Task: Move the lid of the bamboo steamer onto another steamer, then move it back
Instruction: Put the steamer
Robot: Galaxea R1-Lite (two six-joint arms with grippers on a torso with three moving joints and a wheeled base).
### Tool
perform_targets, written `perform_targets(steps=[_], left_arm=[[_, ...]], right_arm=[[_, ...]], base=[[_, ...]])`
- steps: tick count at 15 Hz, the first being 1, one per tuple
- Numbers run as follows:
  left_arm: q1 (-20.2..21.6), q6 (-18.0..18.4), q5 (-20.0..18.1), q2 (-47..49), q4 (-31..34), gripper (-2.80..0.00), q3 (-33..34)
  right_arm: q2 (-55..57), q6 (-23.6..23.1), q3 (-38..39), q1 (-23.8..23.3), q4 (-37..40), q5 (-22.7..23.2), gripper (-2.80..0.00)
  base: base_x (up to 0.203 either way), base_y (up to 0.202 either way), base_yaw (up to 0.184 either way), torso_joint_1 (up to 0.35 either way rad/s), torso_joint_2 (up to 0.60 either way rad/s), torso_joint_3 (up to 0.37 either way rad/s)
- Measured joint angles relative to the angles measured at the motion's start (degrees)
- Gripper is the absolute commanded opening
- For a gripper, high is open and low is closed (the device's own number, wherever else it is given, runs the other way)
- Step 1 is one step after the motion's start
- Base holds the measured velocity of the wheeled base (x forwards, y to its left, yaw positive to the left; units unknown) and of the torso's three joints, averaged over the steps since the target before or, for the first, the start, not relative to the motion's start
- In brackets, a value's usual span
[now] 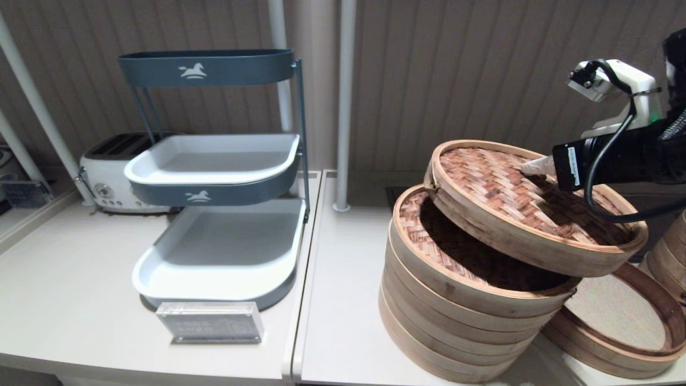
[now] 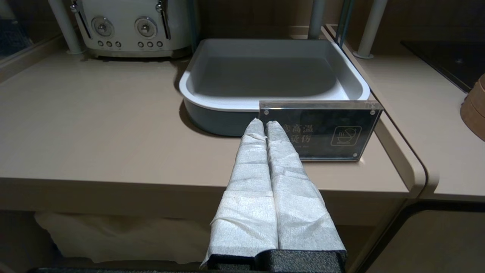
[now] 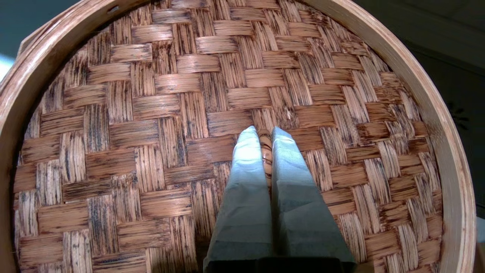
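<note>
The right pincer (image 3: 262, 137) is closed on the centre loop (image 3: 266, 151) of the bamboo steamer lid (image 1: 530, 203), which hangs tilted just above the tall stack (image 1: 461, 300). That small loop may slip, dropping the lid askew. Only the right wrist view shows this pinch up close. The left pincer (image 2: 264, 127), closed on nothing, sits parked away from the stack.

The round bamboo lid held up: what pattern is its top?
Reddish-brown herringbone weave; clearest in the right wrist view.
</note>
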Motion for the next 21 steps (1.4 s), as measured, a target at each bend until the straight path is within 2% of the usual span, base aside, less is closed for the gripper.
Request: perform_targets(steps=[10, 16, 19, 21], left_arm=[[0.00, 0.03, 0.00, 0.00, 0.00, -2.80, 0.00], [0.00, 0.01, 0.00, 0.00, 0.00, -2.80, 0.00], [0.00, 0.01, 0.00, 0.00, 0.00, -2.80, 0.00], [0.00, 0.03, 0.02, 0.00, 0.00, -2.80, 0.00]], right_arm=[[-2.88, -5.35, 0.45, -14.27, 0.35, 1.00, -2.80], [-2.85, -7.51, 0.61, -26.83, 0.30, 8.06, -2.80], [-2.33, -8.74, 1.49, -33.02, -0.09, 13.18, -2.80], [-1.64, -9.15, 2.48, -35.68, -0.33, 13.87, -2.80]], base=[[0.000, 0.000, 0.000, 0.000, 0.00, 0.000], [0.000, 0.000, 0.000, 0.000, 0.00, 0.000], [0.000, 0.000, 0.000, 0.000, 0.00, 0.000], [0.000, 0.000, 0.000, 0.000, 0.00, 0.000]])
